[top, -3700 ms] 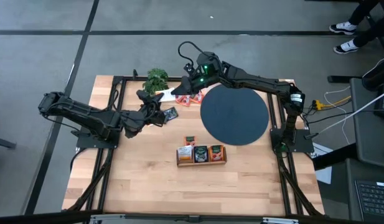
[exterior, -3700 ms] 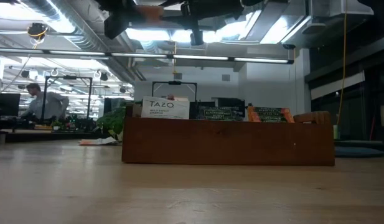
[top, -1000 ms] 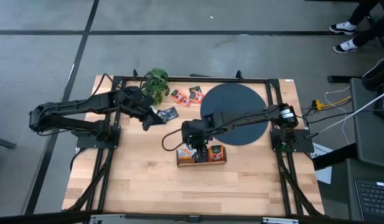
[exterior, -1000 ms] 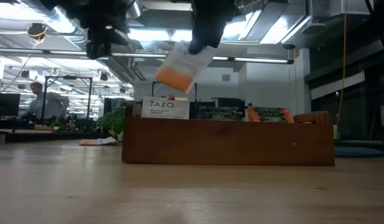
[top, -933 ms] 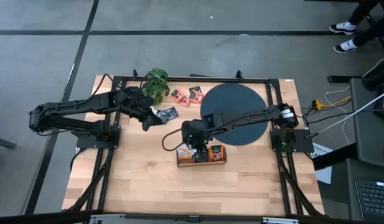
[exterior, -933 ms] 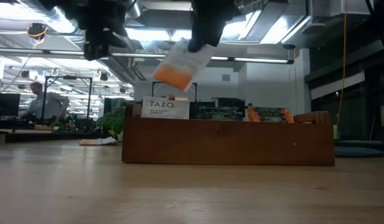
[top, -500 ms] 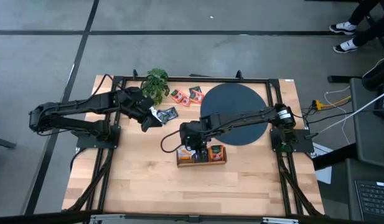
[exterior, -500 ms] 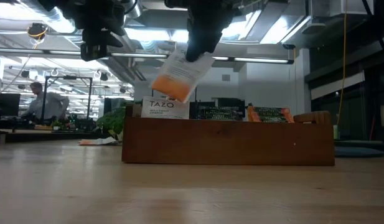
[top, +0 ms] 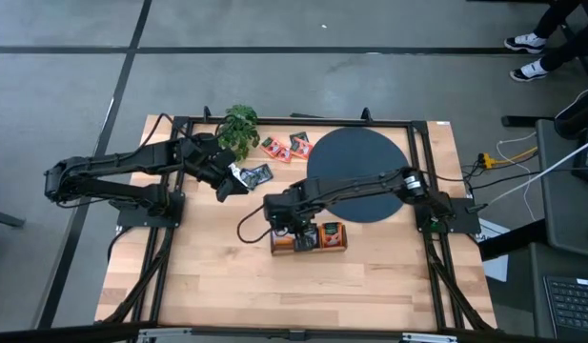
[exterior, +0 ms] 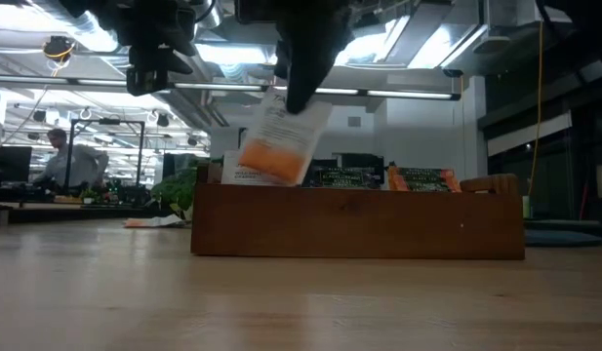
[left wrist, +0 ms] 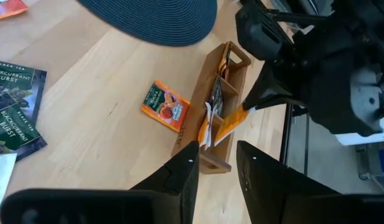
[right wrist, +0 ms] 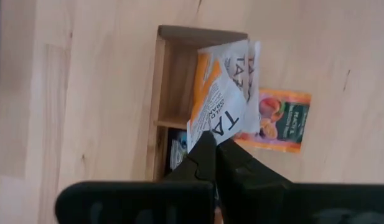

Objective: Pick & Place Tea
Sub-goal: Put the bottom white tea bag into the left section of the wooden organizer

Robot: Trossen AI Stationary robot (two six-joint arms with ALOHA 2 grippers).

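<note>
The white-and-orange tea packet looks very light, thin and limp; it bends and hangs at a slant, so it should flutter or fold if pushed against anything. I judge the best hold is a pinch on one flat edge or corner, leaving the rest free to slide downward. That is how it is held: the right jaws are pressed together on its upper edge, and the packet dangles below and ahead of them, its orange end lowest.

In the low view the packet hangs just above the wooden box, its lower end dipping toward the end compartment, where another white-and-orange packet already stands. The left wrist view shows it tilted over that same end of the box.

One orange packet lies flat on the desk just beside the box. Two dark teal packets lie well apart from the box, beneath the left jaws, which are spread and hold nothing. More orange-red packets lie beside the black disc, near the small plant.
</note>
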